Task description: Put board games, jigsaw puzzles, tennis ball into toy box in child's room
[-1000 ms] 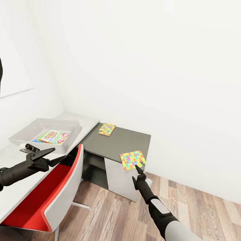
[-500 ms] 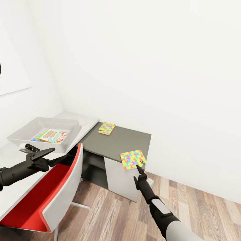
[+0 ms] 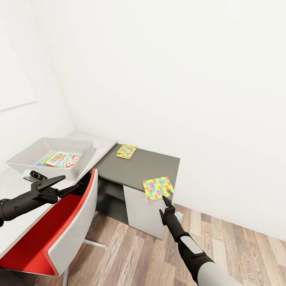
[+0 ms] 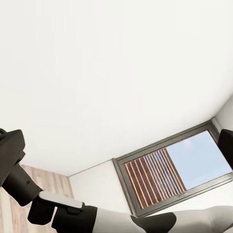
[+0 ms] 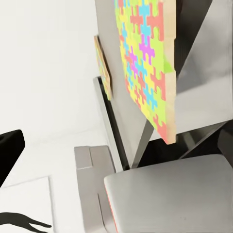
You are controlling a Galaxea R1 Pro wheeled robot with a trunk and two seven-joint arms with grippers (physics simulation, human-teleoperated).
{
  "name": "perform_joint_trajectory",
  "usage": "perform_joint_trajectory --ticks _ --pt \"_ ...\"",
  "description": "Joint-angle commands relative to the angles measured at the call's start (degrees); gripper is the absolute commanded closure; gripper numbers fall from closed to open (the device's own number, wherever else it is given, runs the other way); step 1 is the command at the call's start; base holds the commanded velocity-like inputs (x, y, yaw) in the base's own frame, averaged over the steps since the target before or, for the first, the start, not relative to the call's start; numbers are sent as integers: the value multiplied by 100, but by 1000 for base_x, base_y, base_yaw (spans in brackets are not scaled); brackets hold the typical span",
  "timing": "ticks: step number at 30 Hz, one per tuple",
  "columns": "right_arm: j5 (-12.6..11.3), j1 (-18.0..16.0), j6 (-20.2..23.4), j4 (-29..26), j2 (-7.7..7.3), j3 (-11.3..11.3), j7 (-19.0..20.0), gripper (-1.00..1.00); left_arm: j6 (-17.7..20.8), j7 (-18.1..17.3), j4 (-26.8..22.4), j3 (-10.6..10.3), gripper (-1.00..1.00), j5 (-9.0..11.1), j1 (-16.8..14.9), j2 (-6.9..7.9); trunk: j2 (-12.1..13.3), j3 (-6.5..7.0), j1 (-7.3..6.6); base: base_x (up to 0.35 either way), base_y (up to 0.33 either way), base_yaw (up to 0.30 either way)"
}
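The pale grey toy box (image 3: 24,159) stands on the table (image 3: 12,190) at the left, with a Skip-Bo board game (image 3: 59,159) lying in it. One jigsaw puzzle (image 3: 127,151) lies at the back of the dark cabinet top (image 3: 143,167). A second jigsaw puzzle (image 3: 157,188) (image 5: 143,63) overhangs the front right corner. My right gripper (image 3: 165,199) points up at that puzzle's near edge from just below, open and holding nothing. My left gripper (image 3: 71,181) hovers open over the desk edge, in front of the toy box. The tennis ball and the bed are out of view.
A red chair with a grey back (image 3: 71,218) stands against the desk between my arms. The light grey cabinet door (image 3: 139,210) faces my right arm. Wood-plank floor (image 3: 238,254) spreads to the right. White walls close off the corner behind the table.
The whole view has drifted slightly, so the toy box sits a little further left and higher. Both arms hold nearly the same pose, and the puzzles have not moved on the cabinet.
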Motion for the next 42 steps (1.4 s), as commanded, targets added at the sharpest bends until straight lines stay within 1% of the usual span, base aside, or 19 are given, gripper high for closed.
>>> perform_joint_trajectory --ticks 1,28,42 --pt "-31 -4 59 3 4 -35 15 -100 20 -25 2 1 -100 -10 -5 2 -46 -25 23 0 0 0" --pt "-29 -6 59 3 11 -26 23 -100 20 -33 2 1 -100 2 -5 2 -1129 -509 616 0 0 0" --pt "-29 -4 59 -1 25 -17 24 -100 20 -34 2 9 -100 6 4 10 -1129 -509 616 0 0 0"
